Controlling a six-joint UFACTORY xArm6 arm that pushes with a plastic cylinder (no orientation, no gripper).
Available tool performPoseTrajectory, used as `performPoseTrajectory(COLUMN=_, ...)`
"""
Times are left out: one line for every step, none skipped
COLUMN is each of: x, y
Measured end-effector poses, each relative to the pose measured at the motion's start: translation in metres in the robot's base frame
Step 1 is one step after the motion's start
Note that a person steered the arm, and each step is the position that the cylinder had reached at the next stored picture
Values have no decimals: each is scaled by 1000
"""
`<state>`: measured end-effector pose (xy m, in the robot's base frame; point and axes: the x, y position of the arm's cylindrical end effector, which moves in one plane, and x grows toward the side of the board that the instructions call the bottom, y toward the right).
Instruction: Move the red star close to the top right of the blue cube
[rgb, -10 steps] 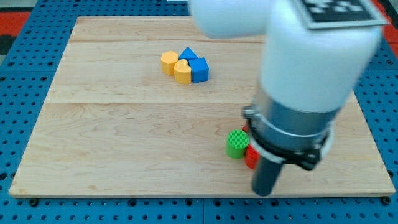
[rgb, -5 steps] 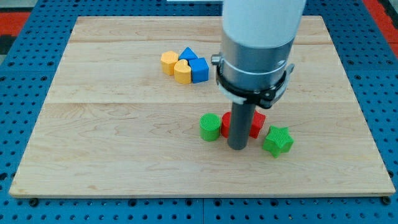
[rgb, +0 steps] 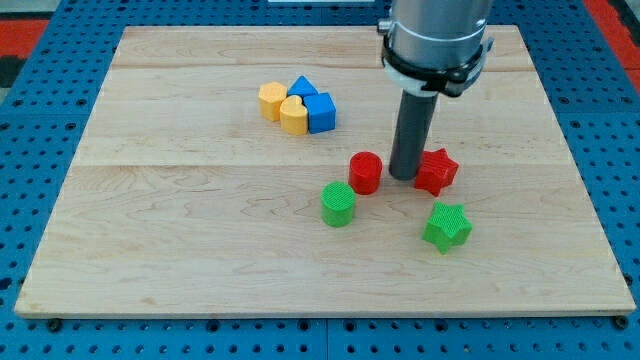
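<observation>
- Camera view, left to right: yellow blocks (rgb: 281, 107) touch the blue cube (rgb: 320, 112).
- Green cylinder (rgb: 338, 204) and red cylinder (rgb: 366, 172) sit lower.
- My tip (rgb: 404, 176), with no jaws, touches the red star (rgb: 436, 171), which has no clear long axis.
- Green star (rgb: 446, 226) lies below.

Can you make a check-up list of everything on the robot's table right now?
Surface: wooden board, flat, on a blue pegboard.
Job's things: red star right of my tip, touching or nearly; blue cube up-left, far off.
Clutter: red cylinder left of tip; green cylinder; green star; blue triangle, yellow blocks clustered with the cube.
Grippers: none; rod only.
Cables: nothing seen.
Surroundings: red patches at top corners.
</observation>
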<state>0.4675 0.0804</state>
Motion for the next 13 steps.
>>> performPoseTrajectory(x=44, y=2)
performPoseTrajectory(x=32, y=32)
performPoseTrajectory(x=12, y=36)
performPoseTrajectory(x=-9, y=40)
performPoseTrajectory(x=-35, y=39)
performPoseTrajectory(x=-62, y=36)
performPoseTrajectory(x=-82, y=35)
performPoseTrajectory(x=-58, y=35)
performPoseTrajectory(x=-37, y=45)
performPoseTrajectory(x=-38, y=70)
performPoseTrajectory(x=-68, y=99)
performPoseTrajectory(x=-97, y=96)
performPoseTrajectory(x=-117, y=60)
